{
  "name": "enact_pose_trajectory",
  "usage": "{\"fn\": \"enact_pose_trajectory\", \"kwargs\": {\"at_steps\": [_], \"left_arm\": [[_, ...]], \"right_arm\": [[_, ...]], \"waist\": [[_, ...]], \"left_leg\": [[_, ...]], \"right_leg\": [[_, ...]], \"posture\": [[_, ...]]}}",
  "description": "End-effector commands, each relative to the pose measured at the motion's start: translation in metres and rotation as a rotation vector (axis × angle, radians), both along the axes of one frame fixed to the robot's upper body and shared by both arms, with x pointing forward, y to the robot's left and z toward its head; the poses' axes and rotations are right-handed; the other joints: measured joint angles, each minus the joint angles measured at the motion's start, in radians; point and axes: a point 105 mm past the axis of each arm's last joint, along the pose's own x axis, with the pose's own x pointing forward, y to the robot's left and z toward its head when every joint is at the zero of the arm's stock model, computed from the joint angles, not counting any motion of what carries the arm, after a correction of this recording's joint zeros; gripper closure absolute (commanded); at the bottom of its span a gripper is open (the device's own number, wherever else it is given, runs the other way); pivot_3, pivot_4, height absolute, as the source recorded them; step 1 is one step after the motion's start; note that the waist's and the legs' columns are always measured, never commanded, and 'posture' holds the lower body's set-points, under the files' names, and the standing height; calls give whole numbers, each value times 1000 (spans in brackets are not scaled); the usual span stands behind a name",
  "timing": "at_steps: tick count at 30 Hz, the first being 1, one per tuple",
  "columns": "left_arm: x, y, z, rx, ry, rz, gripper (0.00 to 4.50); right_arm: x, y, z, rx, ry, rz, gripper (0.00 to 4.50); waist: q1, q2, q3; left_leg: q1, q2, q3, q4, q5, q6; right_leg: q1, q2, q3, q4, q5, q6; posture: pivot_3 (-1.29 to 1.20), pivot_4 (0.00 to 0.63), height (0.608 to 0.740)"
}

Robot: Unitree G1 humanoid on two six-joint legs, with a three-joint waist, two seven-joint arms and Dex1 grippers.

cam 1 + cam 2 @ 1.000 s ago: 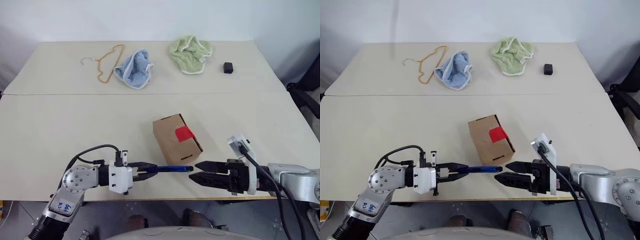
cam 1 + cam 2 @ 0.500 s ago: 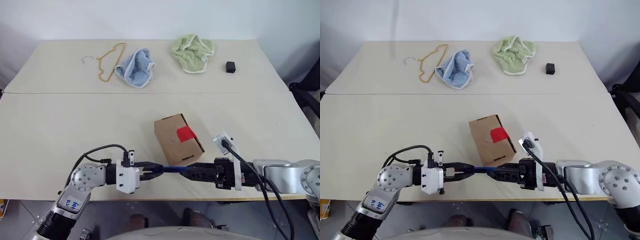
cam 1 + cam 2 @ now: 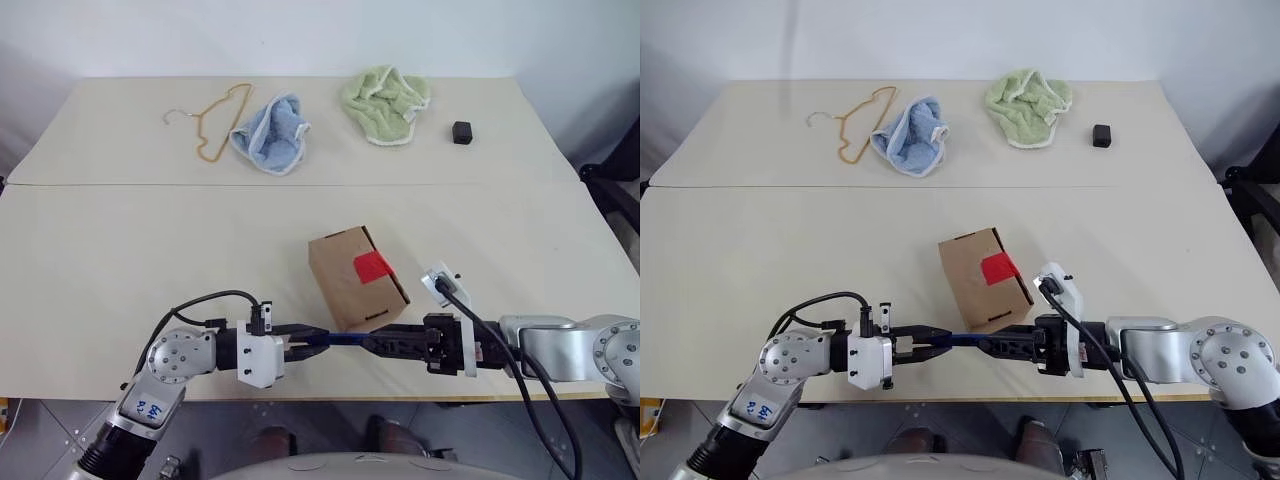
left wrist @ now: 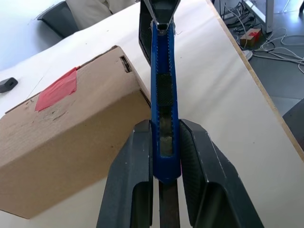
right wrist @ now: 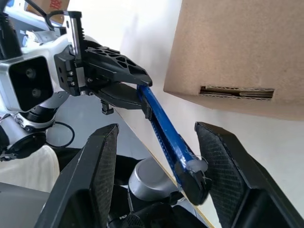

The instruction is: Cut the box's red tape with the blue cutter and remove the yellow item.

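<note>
The blue cutter [image 3: 345, 339] lies level just above the tabletop's [image 3: 120, 260] near edge, at the lower middle of the frame, spanning between the two tools. The left tool [image 3: 312, 340], reaching in from the lower left, pinches one end of the cutter between its two black fingers [image 4: 137, 156]. The right tool [image 3: 375, 342], coming from the lower right, has its fingers [image 5: 223, 166] on either side of the cutter's other end; in the right wrist view they stand spread, with a gap to one finger, so whether it actually grips cannot be told. The box [image 3: 355, 277] sits on the tabletop just behind the cutter, near the frame's centre, its red tape [image 3: 371, 266] on the top right face. At the upper part of the frame lie an orange hanger [image 3: 215, 120], a light blue cloth [image 3: 270, 135], a green cloth [image 3: 385, 100] and a small black cube [image 3: 461, 131].
</note>
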Motion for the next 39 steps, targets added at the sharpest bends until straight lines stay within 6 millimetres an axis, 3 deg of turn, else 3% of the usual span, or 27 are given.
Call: {"fn": "enact_pose_trajectory", "kwargs": {"at_steps": [1,5,7,14,18,22,25,29,32,35,39], "left_arm": [[-4,-5,7,-18,-34,-18,4066],[-3,-4,6,-15,-32,-18,4066],[-4,-4,6,-15,-32,-18,4066],[-4,-5,5,-12,-30,-17,4066],[-5,-6,9,-50,-7,-24,4066],[-4,-3,22,-141,69,9,2774],[-7,10,40,-289,345,50,1863],[-22,42,53,-317,699,50,1857],[-13,73,53,-287,751,135,1857],[4,83,51,-304,734,190,2442],[20,64,47,-309,702,139,3687]], "right_arm": [[-3,2,-2,7,7,10,1862],[-2,1,-3,10,7,2,1862],[1,1,-3,16,4,-11,2218],[5,2,-5,28,-1,-30,4366],[5,1,-6,27,0,-29,4349],[4,-2,-3,25,-11,-13,4349],[-2,-10,10,41,-36,28,4349],[-14,-26,25,47,-46,59,4349],[-23,-43,40,29,-63,60,4349],[-25,-60,56,-1,-104,32,4349],[-20,-76,81,-42,-194,-21,4349]], "waist": [[0,0,0],[0,0,0],[0,0,0],[-1,0,0],[0,0,0],[0,0,0],[-2,0,0],[-3,0,0],[0,0,0],[10,0,0],[20,-1,0]], "left_leg": [[0,0,0,0,0,0],[0,0,0,0,0,0],[0,0,0,0,0,0],[0,0,0,0,0,0],[0,0,0,0,0,0],[0,0,0,1,0,0],[0,0,0,1,0,0],[0,1,0,1,0,0],[0,1,0,1,0,0],[0,0,1,1,0,0],[1,0,1,1,0,0]], "right_leg": [[0,0,0,0,0,0],[0,0,0,0,0,0],[0,0,0,0,0,0],[0,0,0,0,0,0],[0,0,0,0,0,0],[0,0,0,0,0,0],[0,0,1,0,0,0],[0,1,1,1,0,0],[0,1,1,1,0,0],[0,1,1,1,0,0],[0,1,2,1,1,-1]], "posture": [[0,150,740],[0,150,740],[0,150,740],[0,150,740],[0,150,740],[0,150,740],[0,150,740],[0,150,740],[0,150,740],[0,150,740],[0,150,740]]}}
